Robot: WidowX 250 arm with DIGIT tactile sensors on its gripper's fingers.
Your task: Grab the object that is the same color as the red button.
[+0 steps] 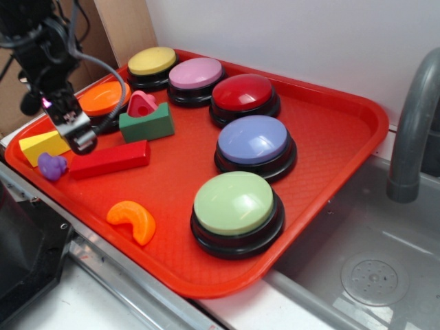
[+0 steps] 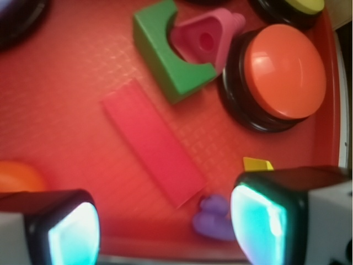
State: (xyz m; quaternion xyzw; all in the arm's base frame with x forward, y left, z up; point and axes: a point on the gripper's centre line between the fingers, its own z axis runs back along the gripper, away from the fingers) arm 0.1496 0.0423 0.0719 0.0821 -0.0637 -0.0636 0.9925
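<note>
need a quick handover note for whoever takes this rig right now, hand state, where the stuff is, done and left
Hand: open, empty, hovering over the near-left part of the tray.
Red bar: flat on the tray, untouched, between the green block and the purple piece; in the wrist view one end reaches toward the gap between the fingers.
Red button: back row, next to the pink button.
Done: approach only.
Left: line up, lower, close on the bar, lift.

Black arm angled downward, hand (image 2: 165, 226) open, fingers (image 2: 71, 232) spread wide, nothing between them.
</note>
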